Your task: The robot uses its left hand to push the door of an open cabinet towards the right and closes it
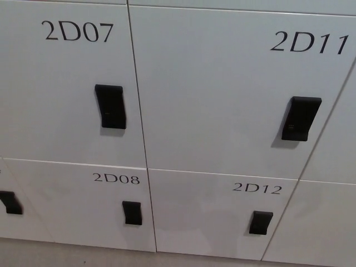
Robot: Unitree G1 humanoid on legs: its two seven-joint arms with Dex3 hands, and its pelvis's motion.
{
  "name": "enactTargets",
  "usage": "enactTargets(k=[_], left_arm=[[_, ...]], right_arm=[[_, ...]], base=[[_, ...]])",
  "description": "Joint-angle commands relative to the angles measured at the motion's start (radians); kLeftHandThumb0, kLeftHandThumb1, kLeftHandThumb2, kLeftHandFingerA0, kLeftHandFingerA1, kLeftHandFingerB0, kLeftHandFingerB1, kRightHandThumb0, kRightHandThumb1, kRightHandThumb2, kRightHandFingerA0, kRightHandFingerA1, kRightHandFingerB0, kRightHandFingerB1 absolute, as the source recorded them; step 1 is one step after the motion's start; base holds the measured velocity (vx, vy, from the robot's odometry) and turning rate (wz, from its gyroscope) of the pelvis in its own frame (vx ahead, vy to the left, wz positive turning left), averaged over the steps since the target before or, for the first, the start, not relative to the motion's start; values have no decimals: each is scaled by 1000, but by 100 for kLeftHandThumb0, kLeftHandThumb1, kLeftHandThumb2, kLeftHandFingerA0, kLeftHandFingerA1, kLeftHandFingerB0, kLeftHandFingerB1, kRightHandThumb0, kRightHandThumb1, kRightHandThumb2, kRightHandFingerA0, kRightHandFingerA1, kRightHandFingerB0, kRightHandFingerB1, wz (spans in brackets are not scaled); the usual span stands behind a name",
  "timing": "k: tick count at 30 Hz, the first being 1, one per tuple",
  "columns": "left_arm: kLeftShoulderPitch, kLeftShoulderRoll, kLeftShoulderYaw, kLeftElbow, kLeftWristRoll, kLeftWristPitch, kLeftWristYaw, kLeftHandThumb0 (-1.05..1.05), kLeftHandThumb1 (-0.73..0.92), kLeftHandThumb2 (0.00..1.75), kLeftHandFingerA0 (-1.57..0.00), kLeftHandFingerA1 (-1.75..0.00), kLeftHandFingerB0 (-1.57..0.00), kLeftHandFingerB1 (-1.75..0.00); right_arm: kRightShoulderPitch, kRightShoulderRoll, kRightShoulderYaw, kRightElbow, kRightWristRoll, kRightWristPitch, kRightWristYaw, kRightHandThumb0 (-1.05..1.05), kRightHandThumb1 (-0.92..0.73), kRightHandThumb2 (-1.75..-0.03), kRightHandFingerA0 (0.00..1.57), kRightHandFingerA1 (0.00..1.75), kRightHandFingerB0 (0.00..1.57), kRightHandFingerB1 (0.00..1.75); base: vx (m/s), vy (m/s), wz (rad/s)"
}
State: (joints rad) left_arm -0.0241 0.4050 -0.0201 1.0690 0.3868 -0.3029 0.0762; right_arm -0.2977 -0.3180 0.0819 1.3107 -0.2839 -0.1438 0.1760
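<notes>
Cabinet bank, white doors: 2D07 [67, 83], 2D11 [222, 89], 2D08 [78, 206], 2D12 [211, 214] all sit flush, black latches in line. Neither robot hand is in view; finger state untellable. Judgement: closing appears done, so confirm seams even.

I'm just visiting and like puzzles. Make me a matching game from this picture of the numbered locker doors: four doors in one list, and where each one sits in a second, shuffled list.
Doors:
1. door 2D07
2. door 2D11
3. door 2D08
4. door 2D12

Places:
A. lower row, right of the middle seam
B. upper row, left of the middle seam
C. lower row, left of the middle seam
D. upper row, right of the middle seam

Pairs: 1-B, 2-D, 3-C, 4-A

All four doors look shut, each with a black handle. No robot hand is in view.
</notes>
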Motion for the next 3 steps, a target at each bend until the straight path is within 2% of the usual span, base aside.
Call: enactTargets(k=[1,3], left_arm=[[-60,4,60,117,-97,-62,-28,-59,87,67,-45,-38,-35,-32],[-61,5,60,121,-94,-66,-27,-59,87,67,-45,-38,-35,-32]], right_arm=[[12,-11,-17,7,26,19,38,-59,-92,-68,34,35,30,32],[10,-12,-15,7,23,19,39,-59,-92,-68,34,35,30,32]], base=[[0,0,0],[0,0,0]])
